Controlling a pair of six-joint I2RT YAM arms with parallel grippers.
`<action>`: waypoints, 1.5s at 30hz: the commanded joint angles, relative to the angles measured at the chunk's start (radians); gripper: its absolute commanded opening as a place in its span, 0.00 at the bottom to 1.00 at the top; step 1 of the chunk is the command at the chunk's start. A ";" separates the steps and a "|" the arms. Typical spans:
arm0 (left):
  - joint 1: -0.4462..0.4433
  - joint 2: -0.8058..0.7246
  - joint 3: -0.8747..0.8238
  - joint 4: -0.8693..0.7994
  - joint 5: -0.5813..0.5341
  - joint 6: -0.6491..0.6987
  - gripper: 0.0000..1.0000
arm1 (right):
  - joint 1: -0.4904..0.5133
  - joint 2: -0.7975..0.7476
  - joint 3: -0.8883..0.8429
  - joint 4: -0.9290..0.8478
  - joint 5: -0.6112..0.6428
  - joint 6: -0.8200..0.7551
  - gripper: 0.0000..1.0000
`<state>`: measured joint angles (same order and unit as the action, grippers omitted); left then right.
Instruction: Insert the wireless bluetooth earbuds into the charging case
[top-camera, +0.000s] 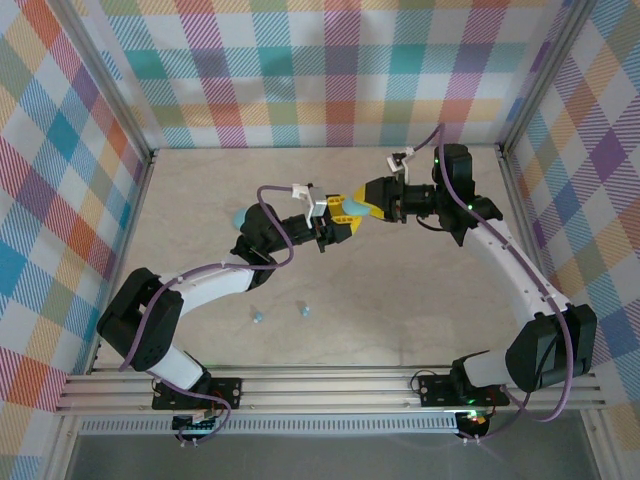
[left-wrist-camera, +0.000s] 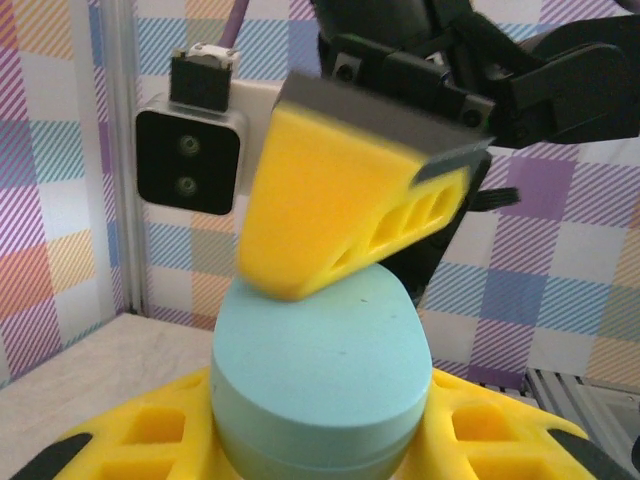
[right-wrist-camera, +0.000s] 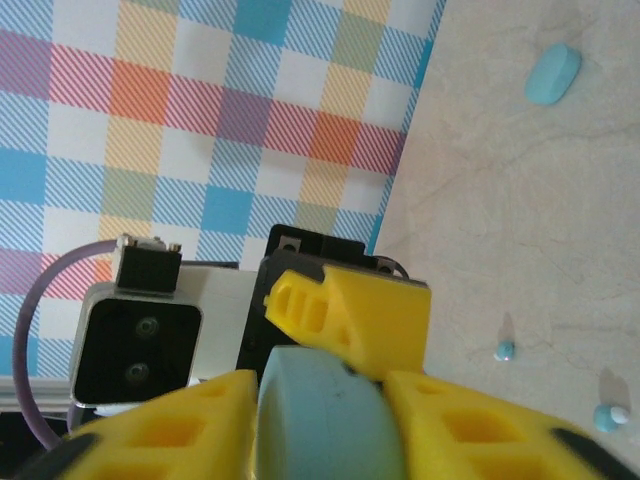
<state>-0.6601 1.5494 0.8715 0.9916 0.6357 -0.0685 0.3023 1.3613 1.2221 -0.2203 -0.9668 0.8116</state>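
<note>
A light-blue oval charging case (top-camera: 351, 205) hangs in mid-air over the table's middle, between both grippers. My left gripper (top-camera: 340, 222) is shut on it: in the left wrist view the case (left-wrist-camera: 320, 380) sits squeezed between my yellow fingers (left-wrist-camera: 150, 435). My right gripper (top-camera: 362, 208) straddles the same case (right-wrist-camera: 320, 420). Its fingers (right-wrist-camera: 200, 420) lie close along the flat faces, and whether they press is unclear. Two tiny light-blue earbuds (top-camera: 258, 316) (top-camera: 302, 311) lie on the table near the front, and the right wrist view has them too (right-wrist-camera: 505, 350) (right-wrist-camera: 610, 415).
A second light-blue case (top-camera: 238, 217) lies on the table beside the left arm's wrist and appears again far off as a case (right-wrist-camera: 553, 74). Checked walls enclose the table on three sides. A metal rail (top-camera: 330, 385) runs along the front edge.
</note>
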 joint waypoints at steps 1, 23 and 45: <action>-0.003 -0.039 0.032 -0.030 0.028 0.000 0.25 | 0.002 -0.044 0.026 -0.084 0.033 -0.108 0.61; 0.112 -0.325 0.011 -0.582 0.316 0.111 0.19 | 0.240 -0.329 -0.044 -0.259 0.461 -1.134 0.74; 0.077 -0.314 0.017 -0.653 0.323 0.177 0.16 | 0.304 -0.224 0.014 -0.248 0.549 -1.141 0.74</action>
<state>-0.5735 1.2430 0.8680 0.3603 0.9318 0.0799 0.6029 1.1316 1.1973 -0.4915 -0.4191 -0.3305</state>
